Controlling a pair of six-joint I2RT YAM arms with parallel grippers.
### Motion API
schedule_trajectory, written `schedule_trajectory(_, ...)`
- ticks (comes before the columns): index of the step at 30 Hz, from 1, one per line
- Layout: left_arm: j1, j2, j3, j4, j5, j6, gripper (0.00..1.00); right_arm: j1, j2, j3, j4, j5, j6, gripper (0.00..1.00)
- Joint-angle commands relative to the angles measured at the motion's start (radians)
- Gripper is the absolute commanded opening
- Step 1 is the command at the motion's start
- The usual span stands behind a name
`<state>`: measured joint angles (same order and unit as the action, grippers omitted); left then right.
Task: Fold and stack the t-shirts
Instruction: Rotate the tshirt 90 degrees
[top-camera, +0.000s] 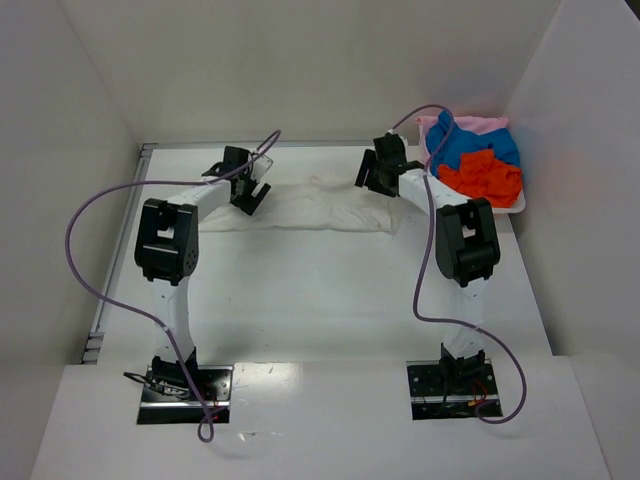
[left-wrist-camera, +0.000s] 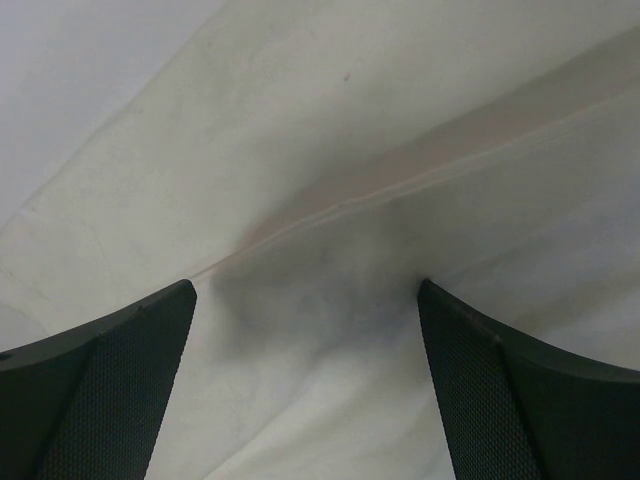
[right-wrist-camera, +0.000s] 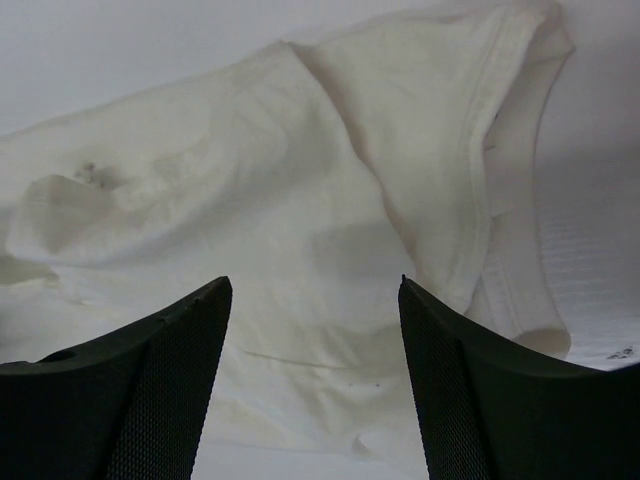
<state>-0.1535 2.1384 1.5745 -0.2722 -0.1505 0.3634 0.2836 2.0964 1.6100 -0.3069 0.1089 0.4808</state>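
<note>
The off-white t-shirt lies as a long crumpled band across the far part of the table. My left gripper is over its left end, jaws open, with cloth and a seam between the fingers in the left wrist view. My right gripper is over its right end, jaws open, above the cloth with a hemmed sleeve to the right. Blue, orange-red and pale pink t-shirts lie heaped at the far right.
The coloured shirts sit in a shallow white tray at the far right corner. White walls enclose the table on the left, back and right. Purple cables loop from both arms over the table.
</note>
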Motion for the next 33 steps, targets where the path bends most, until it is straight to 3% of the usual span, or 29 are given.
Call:
schedule_trajectory(1,-0.014,0.023,-0.054,-0.013,-0.092,0.086,1.00,0.006,-0.108,-0.010,0.037,0.000,-0.004,0.74)
schedule_trajectory(8,-0.081,-0.037,-0.134,-0.103,-0.092,0.134,1.00,-0.012,-0.170,-0.053,0.037,0.009,-0.013,0.77)
schedule_trajectory(15,-0.219,-0.146,-0.160,-0.349,-0.023,0.112,1.00,-0.012,-0.199,-0.082,0.037,-0.023,-0.013,0.78)
schedule_trajectory(21,-0.365,-0.169,-0.160,-0.495,0.034,-0.098,1.00,-0.012,-0.199,-0.111,0.037,-0.064,-0.013,0.78)
schedule_trajectory(24,-0.403,-0.178,-0.191,-0.484,0.181,-0.222,1.00,-0.012,-0.199,-0.127,0.017,-0.087,-0.013,0.78)
schedule_trajectory(27,-0.460,-0.213,-0.255,-0.455,0.222,-0.303,1.00,-0.012,-0.214,-0.163,0.017,-0.098,-0.013,0.78)
schedule_trajectory(33,-0.583,-0.218,-0.246,-0.444,0.362,-0.438,1.00,-0.012,-0.243,-0.217,-0.001,-0.089,-0.004,0.78)
